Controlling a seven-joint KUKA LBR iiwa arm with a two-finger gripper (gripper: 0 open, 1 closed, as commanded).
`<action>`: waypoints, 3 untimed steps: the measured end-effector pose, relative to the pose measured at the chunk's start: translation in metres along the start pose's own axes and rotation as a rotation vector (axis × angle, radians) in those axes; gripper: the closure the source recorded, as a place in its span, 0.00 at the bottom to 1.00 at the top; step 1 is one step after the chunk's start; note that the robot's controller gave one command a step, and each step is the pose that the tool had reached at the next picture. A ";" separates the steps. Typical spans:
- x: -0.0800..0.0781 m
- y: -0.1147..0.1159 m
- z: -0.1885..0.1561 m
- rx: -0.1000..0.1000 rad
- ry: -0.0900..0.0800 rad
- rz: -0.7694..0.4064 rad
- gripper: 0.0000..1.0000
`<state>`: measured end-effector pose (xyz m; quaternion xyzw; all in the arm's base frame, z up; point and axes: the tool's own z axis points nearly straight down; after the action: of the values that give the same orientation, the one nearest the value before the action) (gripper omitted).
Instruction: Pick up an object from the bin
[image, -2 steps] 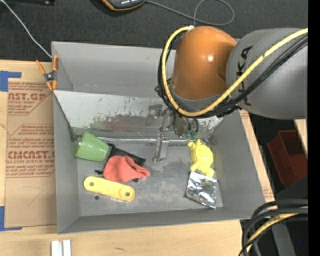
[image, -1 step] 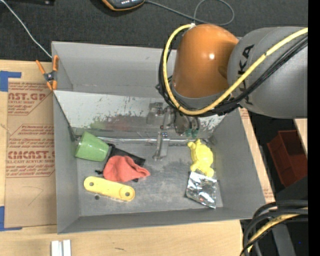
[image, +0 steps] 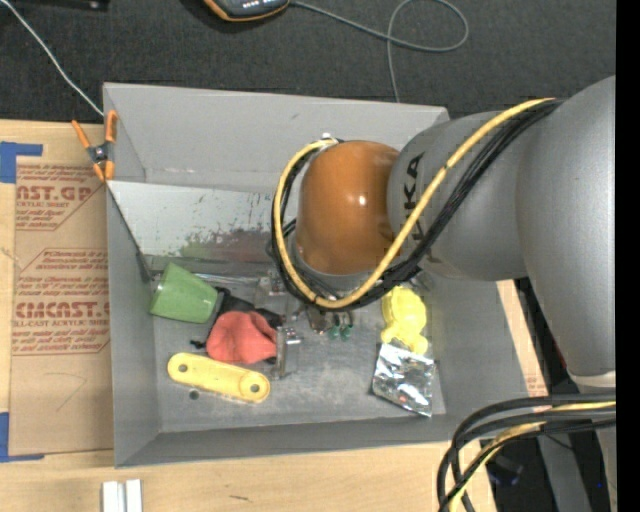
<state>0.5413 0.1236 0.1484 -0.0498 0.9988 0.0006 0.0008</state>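
My gripper (image: 287, 350) reaches down below the orange wrist cover, with its metal fingers near the bin's middle. A soft red lump (image: 240, 338) lies just to its left, touching or nearly touching the fingers. A long yellow flat piece (image: 218, 377) lies in front of the lump, its right end just below the fingertips. Further left, a green cup (image: 184, 294) rests on its side.
A crinkled yellow thing (image: 406, 316) lies to the right of the gripper, and a shiny silver foil packet (image: 404, 379) sits in front of it. A small green bit (image: 342, 329) shows under the wrist. The arm and its cables cover the bin's right and rear.
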 end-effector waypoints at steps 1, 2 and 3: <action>0.005 0.005 0.014 0.000 0.001 -0.014 0.00; 0.045 0.018 -0.053 0.000 -0.003 -0.127 0.00; 0.041 0.070 0.053 -0.002 -0.004 -0.062 0.00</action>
<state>0.4933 0.1891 0.0957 -0.0806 0.9967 0.0017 0.0027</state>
